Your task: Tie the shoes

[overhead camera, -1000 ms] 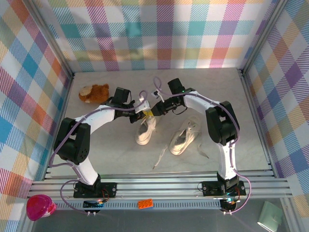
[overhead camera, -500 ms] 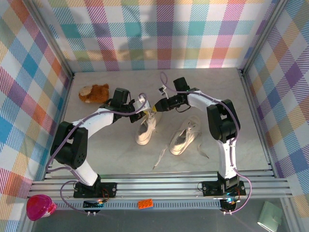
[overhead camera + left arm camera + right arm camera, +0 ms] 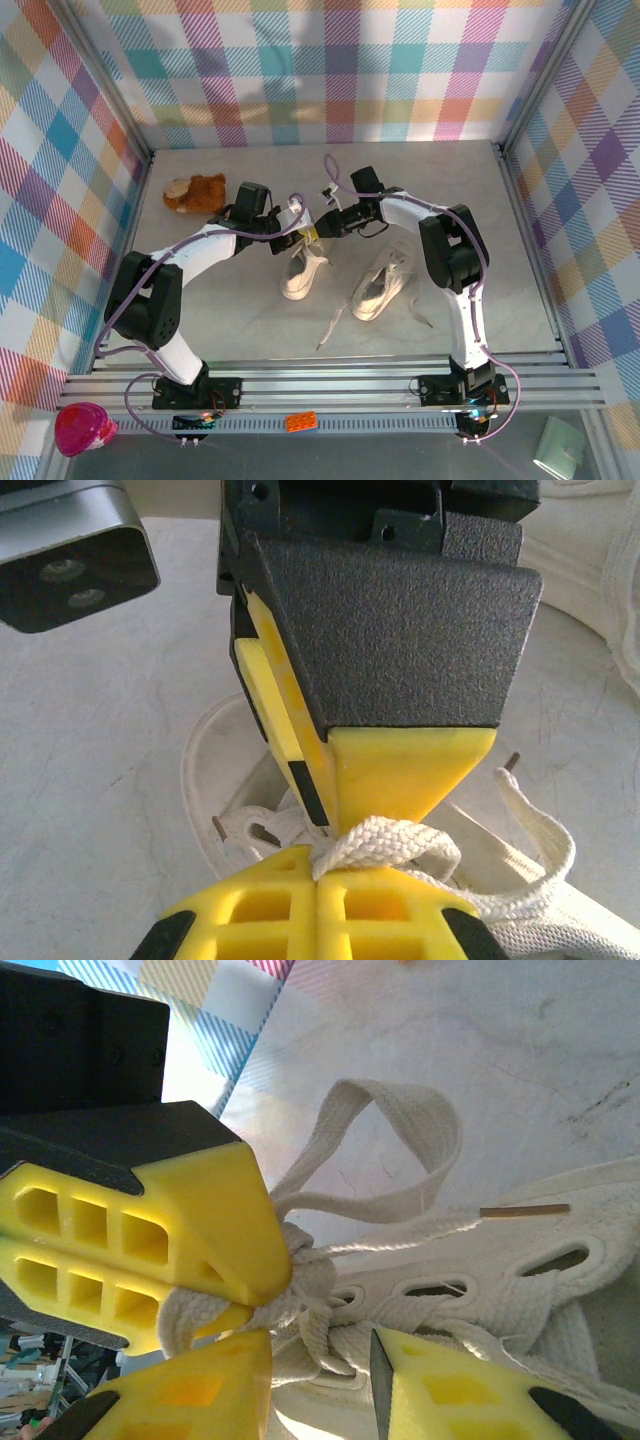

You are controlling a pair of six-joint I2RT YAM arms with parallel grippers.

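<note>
Nearest the arm bases, the right-hand shoe (image 3: 378, 287) lies on its own with its laces trailing loose toward the near edge, not yet tied. Just beyond and beside it is the left-hand shoe (image 3: 300, 268), where both arms meet over the top eyelets. The left gripper (image 3: 318, 875) has its jaws pressed together on a fold of white lace (image 3: 385, 845). The right gripper (image 3: 320, 1360) sits tip to tip with it, jaws a little apart with lace bunched between them; I cannot tell whether they bite on it. The step looks to be drawing the knot down on this shoe. To do it well, the two arms should probably pull apart evenly and low, along the line of the eyelets, so the light canvas shoe is not lifted or dragged. The left pinch must not slip off the flat lace, and the free loop (image 3: 400, 1130) should be kept from collapsing into the knot. The table (image 3: 230, 310) is pale, marbled and smooth, so the shoe may well slide. Farther back on the left rests a brown plush toy (image 3: 193, 190), well apart from the work. Pastel checked walls (image 3: 330, 70) close in the far side and both flanks.
</note>
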